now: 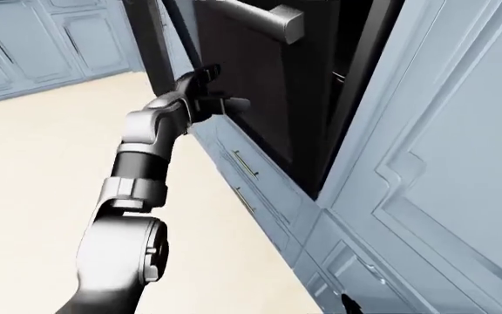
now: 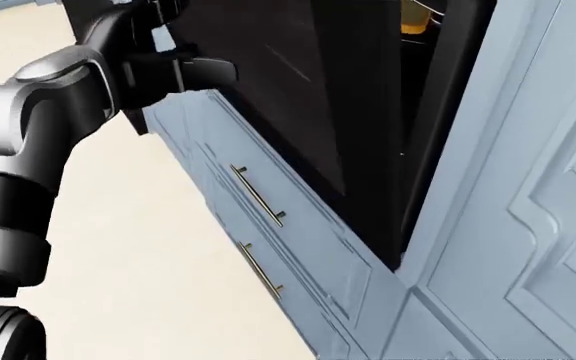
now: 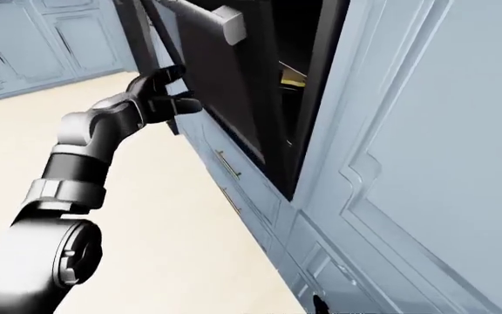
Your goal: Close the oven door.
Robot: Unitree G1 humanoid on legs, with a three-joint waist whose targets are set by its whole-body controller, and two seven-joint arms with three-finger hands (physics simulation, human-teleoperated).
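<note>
The black oven door (image 2: 268, 82) stands steeply tilted, almost upright, with a narrow gap left along its right edge. Its silver bar handle (image 1: 260, 16) shows at the top of the left-eye view. My left hand (image 1: 220, 88) is open, its dark fingers (image 2: 203, 71) spread against the door's outer face near the left edge. Through the gap I see a bit of something yellow (image 2: 418, 19) inside the oven. A bit of my right hand shows at the bottom edge of both eye views.
Under the oven are pale blue drawers with slim bar handles (image 2: 258, 195). A tall pale blue cabinet panel (image 2: 528, 210) fills the right. Beige floor (image 2: 138, 247) spreads to the left, with more blue cabinets (image 1: 24, 46) along the far wall.
</note>
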